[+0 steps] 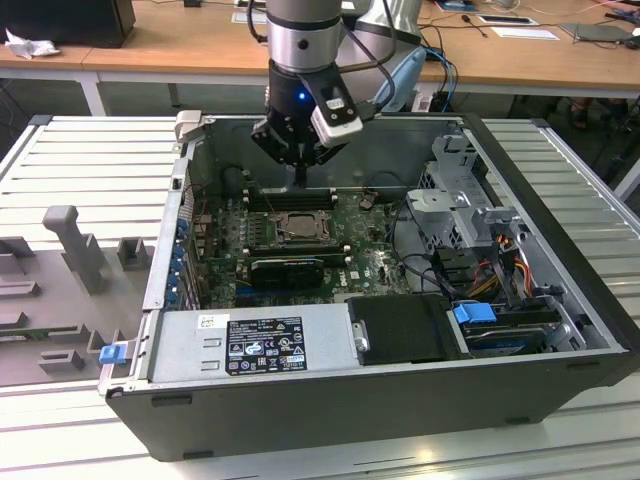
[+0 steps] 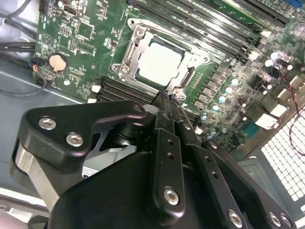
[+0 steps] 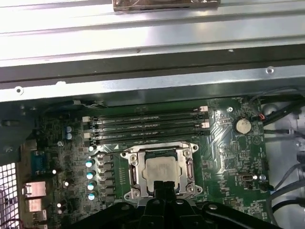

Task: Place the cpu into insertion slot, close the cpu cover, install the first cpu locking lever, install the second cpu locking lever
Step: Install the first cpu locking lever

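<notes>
- Inside the open PC case (image 1: 330, 415), a dark sheet-metal box with a matt grey floor, we see the green motherboard (image 1: 378, 255) lying flat toward the case's rear wall.
- Gripper (image 2: 167, 98): black anodised links w/ silver screws. Fingers are pressed together into one narrow tip and grip nothing. The tip hangs just over the socket's edge, apart from the chip.
- Long black mem slots (image 3: 147, 126) run in banks on both sides of the socket. They're ribbed plastic w/ white end clips.
- The cpu cover (image 3: 135, 171) is a thin dull-silver stamped frame w/ a square cutout. It looks folded down flat around the chip.
- The cpu (image 3: 163, 169) is seated mid-board in the insertion slot (image 2: 143, 80), of which a thin dark rim peeks out. Its lid is smooth pale metal, flat, w/ rounded corners.
- A locking lever (image 2: 189, 77) runs along the socket's side as a slim dark springy bar. We can't tell whether it's hooked.
- Our read is that chip and cover are done and lever work is in hand.
- To do it well we'd push w/ the shut tip on the lever's end only and go slow against the spring.
- We'd sweep it sideways under its hook, staying off the chip lid, the caps nearby and the slot clips.
</notes>
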You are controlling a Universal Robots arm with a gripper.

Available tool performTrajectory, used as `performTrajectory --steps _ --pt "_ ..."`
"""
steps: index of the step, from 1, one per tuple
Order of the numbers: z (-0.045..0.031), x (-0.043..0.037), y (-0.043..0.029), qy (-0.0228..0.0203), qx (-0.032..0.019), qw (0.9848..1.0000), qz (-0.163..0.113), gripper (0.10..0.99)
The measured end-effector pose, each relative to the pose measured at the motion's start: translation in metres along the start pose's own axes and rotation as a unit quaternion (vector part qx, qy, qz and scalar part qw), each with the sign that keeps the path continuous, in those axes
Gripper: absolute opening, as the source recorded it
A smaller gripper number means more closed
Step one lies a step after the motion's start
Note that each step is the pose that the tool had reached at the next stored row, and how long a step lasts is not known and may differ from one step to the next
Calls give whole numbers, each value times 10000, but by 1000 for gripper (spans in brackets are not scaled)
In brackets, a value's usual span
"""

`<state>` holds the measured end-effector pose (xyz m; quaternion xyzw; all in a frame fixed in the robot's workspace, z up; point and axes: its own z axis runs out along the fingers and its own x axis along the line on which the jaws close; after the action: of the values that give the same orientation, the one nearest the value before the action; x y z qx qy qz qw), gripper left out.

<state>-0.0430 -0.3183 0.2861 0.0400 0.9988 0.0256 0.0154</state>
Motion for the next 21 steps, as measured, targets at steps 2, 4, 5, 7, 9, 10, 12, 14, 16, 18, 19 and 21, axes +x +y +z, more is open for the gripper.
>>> performTrajectory --steps 2,4,5,7,9,10,12,14,16,18,19,21 --pt "9 1 -1 13 -5 9997 -230 106" --pt "17 1 -1 25 -12 9990 -451 106" --pt "20 1 -2 29 -13 9985 -538 106" --pt "26 1 -2 41 -19 9972 -748 106" --pt "31 12 -3 45 -26 9965 -838 106" --pt "33 38 -5 45 -31 9964 -843 106" --pt "37 192 -18 41 -40 9964 -842 106" --pt "44 271 -25 39 -40 9964 -843 106" --pt "57 329 -30 38 -41 9964 -845 106" --pt "77 402 -35 39 -40 9964 -846 106" --pt "88 448 -36 38 -41 9964 -841 106" --pt "100 498 -34 37 -40 9966 -820 106"
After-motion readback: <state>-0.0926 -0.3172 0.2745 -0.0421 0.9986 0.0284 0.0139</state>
